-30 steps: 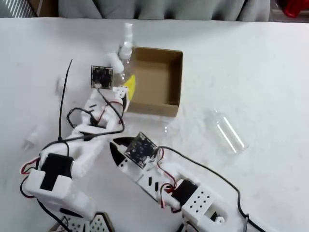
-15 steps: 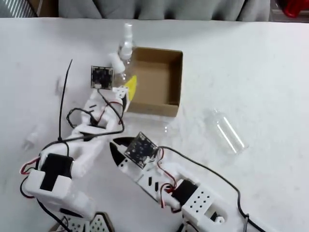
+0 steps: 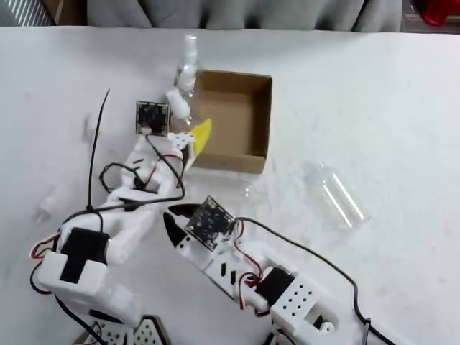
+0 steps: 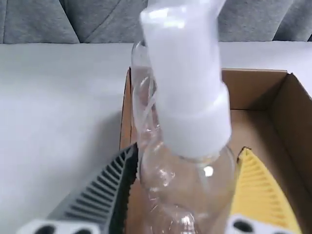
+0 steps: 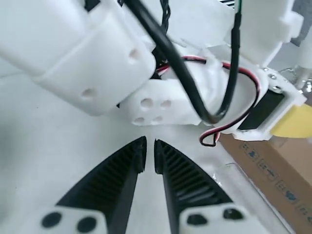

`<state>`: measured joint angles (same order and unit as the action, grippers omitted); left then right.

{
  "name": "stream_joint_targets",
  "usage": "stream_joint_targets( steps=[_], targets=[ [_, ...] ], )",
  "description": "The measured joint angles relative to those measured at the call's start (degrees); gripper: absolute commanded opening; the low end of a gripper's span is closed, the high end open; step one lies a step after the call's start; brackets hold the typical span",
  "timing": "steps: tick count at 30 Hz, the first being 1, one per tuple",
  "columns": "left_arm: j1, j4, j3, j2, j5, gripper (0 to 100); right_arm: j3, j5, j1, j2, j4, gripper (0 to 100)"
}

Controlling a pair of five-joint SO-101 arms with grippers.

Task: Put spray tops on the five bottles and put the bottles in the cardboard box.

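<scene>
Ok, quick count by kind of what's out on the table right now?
Cardboard box: 1.
Bottles with a spray top on: 3, the held bottle in the left jaws and the two bottles by the box's far corner.
Bottles without a top: 2, the lying bottles.
Small white pieces, maybe loose spray tops: 2.
Total: 8.

Frame edges crop the base of the bottle (image 4: 185, 190) and its spray top (image 4: 187, 83).

White table (image 3: 388, 86); grey padded upholstery (image 4: 44, 22) behind far edge.
</scene>
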<state>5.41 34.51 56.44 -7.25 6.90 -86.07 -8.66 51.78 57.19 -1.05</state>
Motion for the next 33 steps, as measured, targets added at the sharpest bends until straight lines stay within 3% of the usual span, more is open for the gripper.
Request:
stream_joint_targets(
  steps=[14, 25, 33],
  targets=[
    [-0.4, -0.2, 1.1, 2.2, 0.0, 31, 0.0, 0.0, 0.0, 0.0, 0.0, 1.5],
    [-1.9, -4.0, 3.8, 9.8, 2.0, 31, 0.0, 0.0, 0.0, 0.0, 0.0, 1.5],
    [-0.9, -9.6, 9.8, 19.6, -1.1, 31, 0.0, 0.0, 0.0, 0.0, 0.0, 1.5]
  ],
)
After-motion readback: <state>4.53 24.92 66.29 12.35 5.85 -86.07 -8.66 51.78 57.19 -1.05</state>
